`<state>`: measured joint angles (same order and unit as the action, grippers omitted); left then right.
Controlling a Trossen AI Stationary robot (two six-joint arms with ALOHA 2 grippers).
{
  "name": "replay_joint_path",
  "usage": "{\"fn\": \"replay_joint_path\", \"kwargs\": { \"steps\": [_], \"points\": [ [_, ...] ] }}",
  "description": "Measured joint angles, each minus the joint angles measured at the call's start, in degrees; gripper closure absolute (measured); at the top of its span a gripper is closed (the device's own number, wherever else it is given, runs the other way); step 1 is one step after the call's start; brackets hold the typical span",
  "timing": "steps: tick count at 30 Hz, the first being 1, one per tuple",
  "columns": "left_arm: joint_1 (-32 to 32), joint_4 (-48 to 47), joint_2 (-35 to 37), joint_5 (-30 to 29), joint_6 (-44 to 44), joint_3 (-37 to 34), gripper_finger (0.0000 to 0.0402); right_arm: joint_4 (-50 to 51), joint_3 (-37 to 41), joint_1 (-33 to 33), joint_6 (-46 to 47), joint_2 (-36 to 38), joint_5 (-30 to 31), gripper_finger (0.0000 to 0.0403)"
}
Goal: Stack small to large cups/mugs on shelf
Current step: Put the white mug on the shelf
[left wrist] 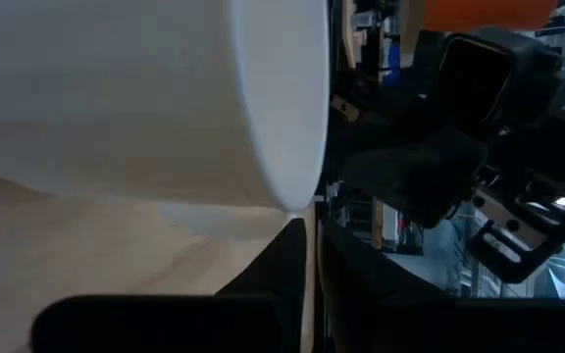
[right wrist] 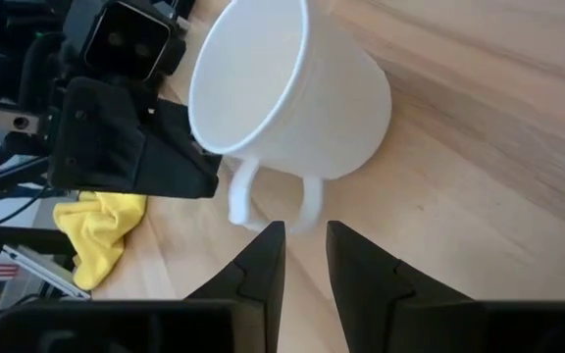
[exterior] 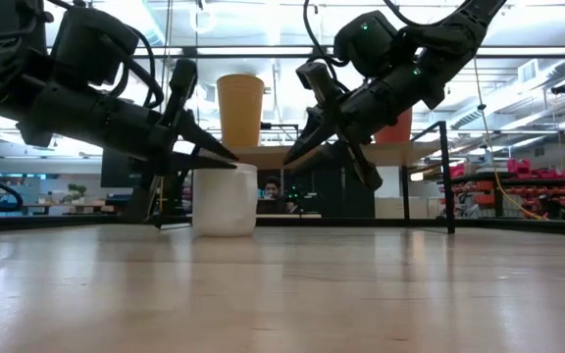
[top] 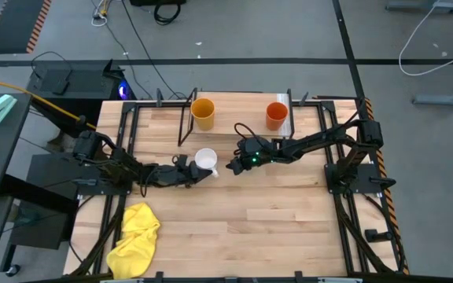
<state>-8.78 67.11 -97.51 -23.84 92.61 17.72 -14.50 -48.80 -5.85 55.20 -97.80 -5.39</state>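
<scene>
The white mug [top: 205, 159] stands upright on its base on the tabletop, its handle [right wrist: 263, 196] toward the right arm. My left gripper [top: 196, 170] is shut, and its tips lie at the mug's rim on the near-left side [exterior: 231, 161]. My right gripper [right wrist: 305, 230] is narrowly open and empty, with its tips just short of the handle. The yellow-orange cup [top: 203, 114] and the red-orange cup [top: 277, 115] stand apart on the shelf [top: 238, 104] at the table's far edge. My left gripper's shut fingers [right wrist: 204, 176] come slanting down from the table's left to the mug's outer wall just under the rim [right wrist: 207, 147], beside the handle. I cannot tell whether they touch it. No finger is inside the mug.
A yellow cloth [top: 136, 240] lies crumpled at the near left corner. Black frame rails [top: 344, 196] run along the table's left and right sides. Bare wood lies across the near middle and right [top: 274, 228]. A person shows far behind the table [exterior: 271, 186].
</scene>
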Motion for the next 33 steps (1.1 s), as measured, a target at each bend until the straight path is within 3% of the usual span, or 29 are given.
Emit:
{"fn": "replay_joint_path", "kwargs": {
  "steps": [7, 17, 23, 26, 33],
  "points": [
    [0.0, 0.0, 0.0, -0.1, 1.2, 0.0, 0.0395, 0.0, 0.0, 0.0, -0.3, 0.0, 0.0, 0.0317],
    [-0.1, 0.0, 0.0, 1.1, 1.3, 0.0, 0.0342, -0.1, 0.0, -0.3, 1.6, -0.2, -1.0, 0.0317],
    [-1.7, 0.0, 0.0, 1.2, 1.7, 0.0, 0.0343, -0.2, -2.3, 4.0, 2.4, -4.4, -0.8, 0.0317],
    [-2.6, -0.3, 0.0, 1.2, 1.6, 0.0, 0.0348, -0.4, -3.9, 6.3, 1.5, -6.1, 2.6, 0.0317],
    [-3.4, -1.2, 0.0, 0.7, 1.3, -0.1, 0.0343, -0.6, -4.8, 2.3, -1.1, -5.6, 4.0, 0.0317]
  ]
}}
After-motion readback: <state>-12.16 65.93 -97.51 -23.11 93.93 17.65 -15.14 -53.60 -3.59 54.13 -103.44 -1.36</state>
